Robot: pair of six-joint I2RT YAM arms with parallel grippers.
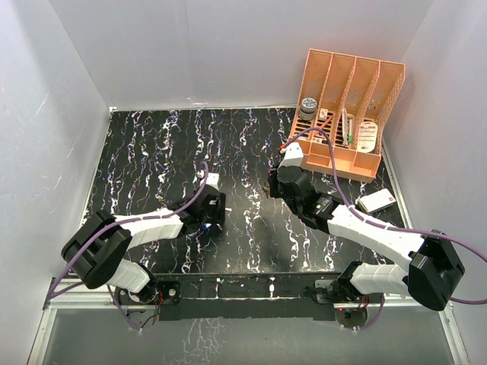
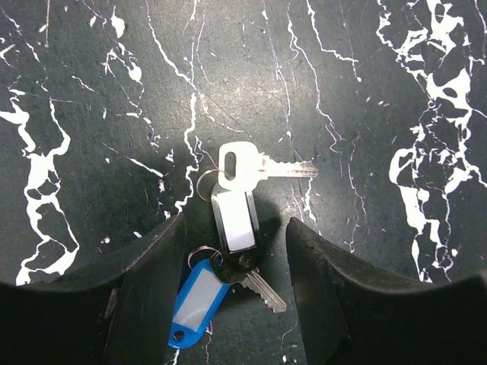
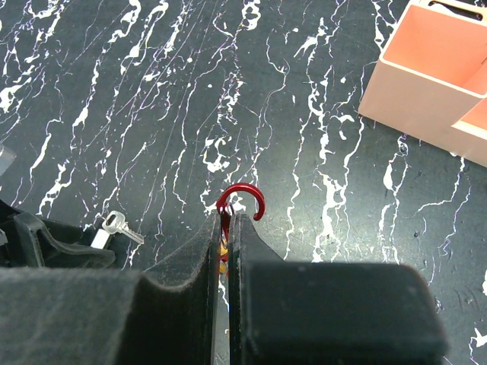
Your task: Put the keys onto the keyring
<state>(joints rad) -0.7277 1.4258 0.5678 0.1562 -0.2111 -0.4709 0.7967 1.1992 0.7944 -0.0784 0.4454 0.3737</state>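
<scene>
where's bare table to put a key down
Bare: the back-left black marbled tabletop, from left wall to orange plastic slotted organiser; also the strip between left end effector and right end effector. Crowded: the right side, around organiser, right arm and small white box.

In the right wrist view, the lower part of the red keyring [image 3: 245,189] is hidden between the right gripper's [image 3: 228,218] pressed-together fingers. A yellow-orange bit [image 3: 223,249] shows in the slit below the keyring, too little to name. In the left wrist view, a black-framed tag [image 2: 237,228] covers the head of a silver key [image 2: 262,290]. From above, the keys [image 1: 205,225] under the left gripper [image 1: 210,219] are too small to tell apart.
</scene>
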